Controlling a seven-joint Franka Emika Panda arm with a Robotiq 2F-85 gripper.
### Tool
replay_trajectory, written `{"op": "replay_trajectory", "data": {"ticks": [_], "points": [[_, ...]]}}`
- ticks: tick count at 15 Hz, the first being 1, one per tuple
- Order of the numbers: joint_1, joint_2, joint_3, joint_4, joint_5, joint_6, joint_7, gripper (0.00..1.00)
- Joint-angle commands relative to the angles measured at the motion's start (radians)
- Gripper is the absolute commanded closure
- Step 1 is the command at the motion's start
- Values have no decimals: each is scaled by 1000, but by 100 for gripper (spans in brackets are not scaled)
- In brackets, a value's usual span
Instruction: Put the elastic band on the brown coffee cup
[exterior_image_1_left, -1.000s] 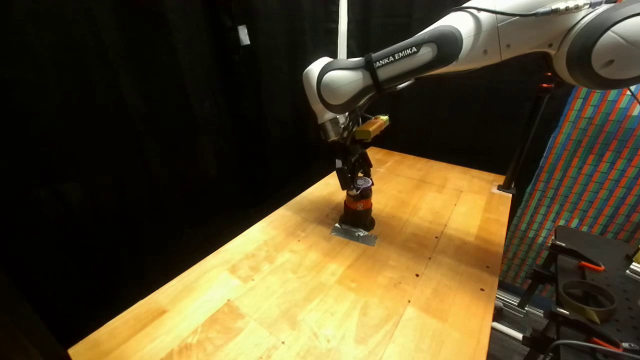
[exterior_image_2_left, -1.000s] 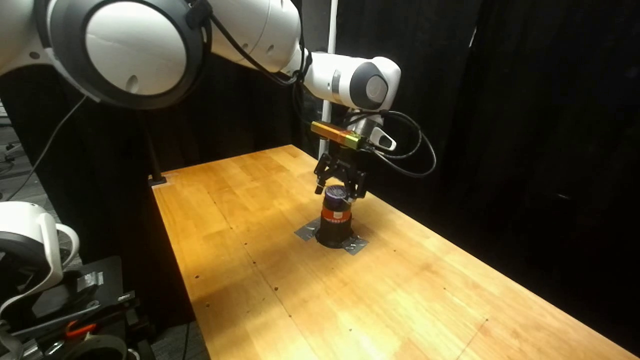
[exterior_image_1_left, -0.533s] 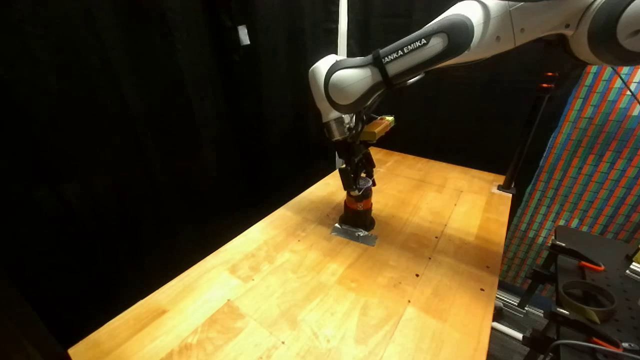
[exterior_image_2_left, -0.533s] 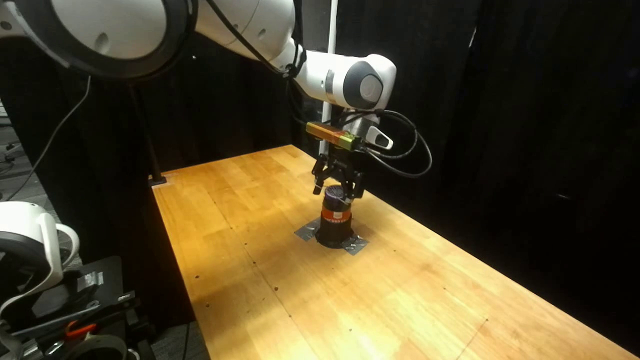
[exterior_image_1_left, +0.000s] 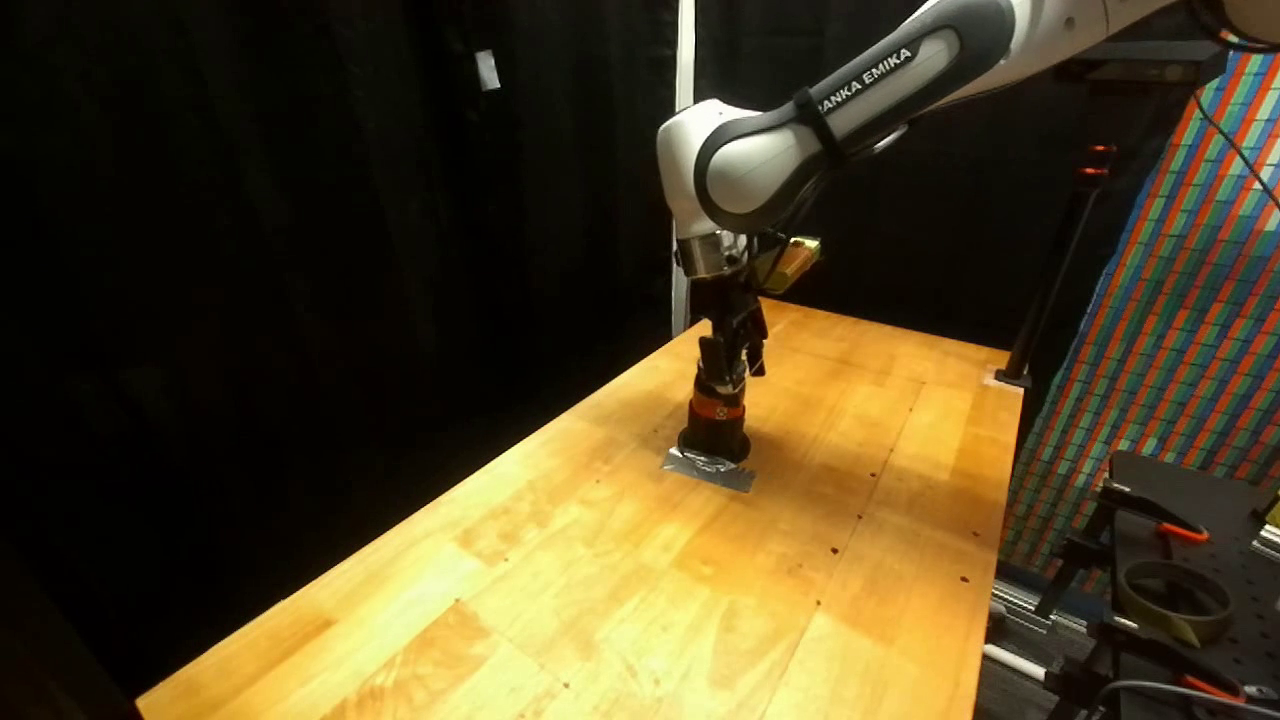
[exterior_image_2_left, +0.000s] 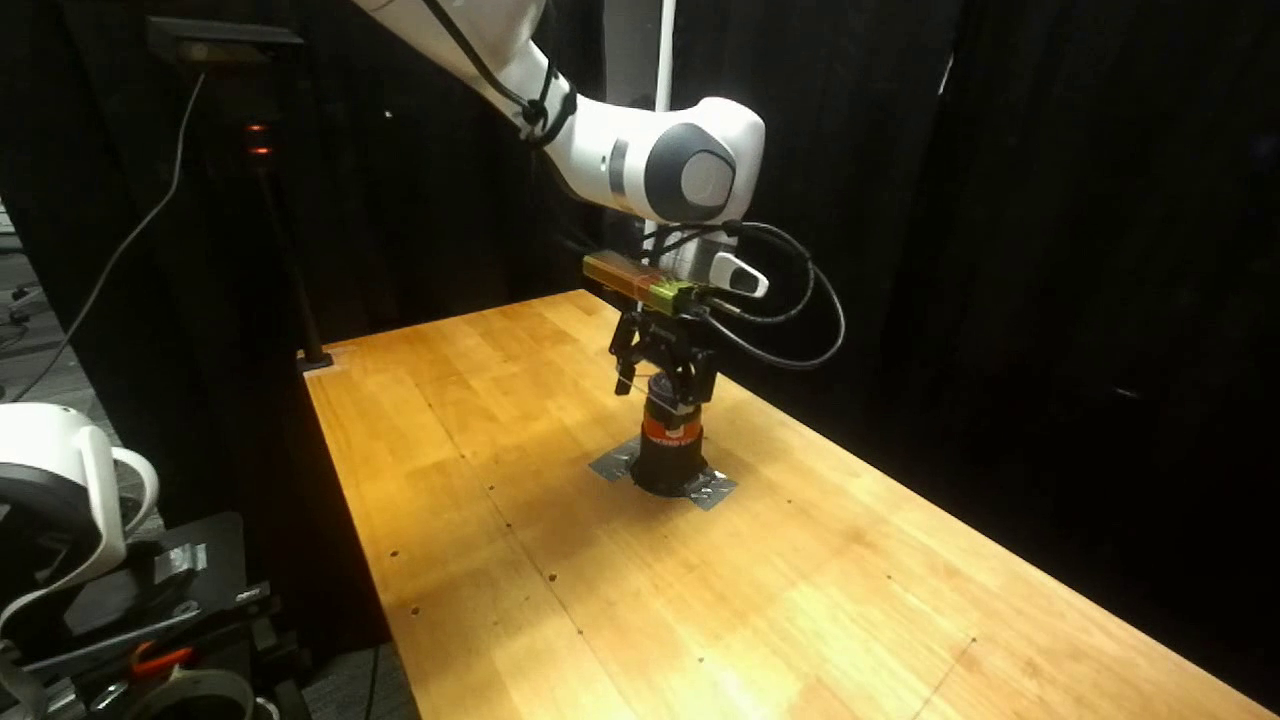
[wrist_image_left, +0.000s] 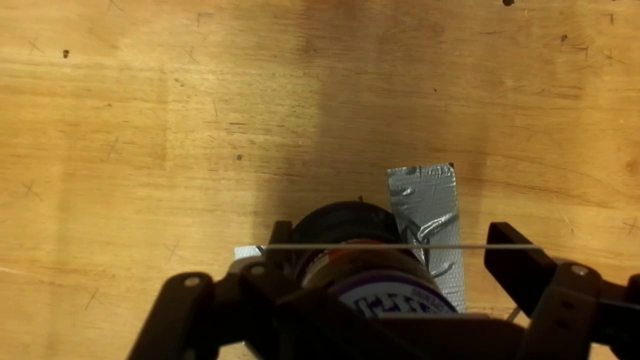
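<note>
- Wrist view: the gripper has its fingers well apart at the top of the brown coffee cup, the elastic band stretched between them. The cup sits nearer one finger, so a straight descent could strike its lid or snag the band; tilting might let it slip free. The lid's lettering is partly hidden and unreadable.
- In an exterior view, the cup stands upright on the table, tape at its base; if that lifts, a snagged band might drag the cup. The orange-red stripe's print is too small.
- In an exterior view, the arm reads "ANKA EMIKA", its start under a strap.
</note>
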Motion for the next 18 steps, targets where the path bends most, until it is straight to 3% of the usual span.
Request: {"op": "replay_trajectory", "data": {"ticks": [1,2,4,11,13,18], "points": [[-14,-150,9,-237,9,130,11,0],[-16,-170,9,-274,9,164,12,0],[-21,-209,9,-350,8,248,4,26],[-22,-295,8,-523,-1,479,9,78],[-16,-315,2,-572,-12,558,23,83],[10,-358,-25,-713,-62,790,100,78]]}}
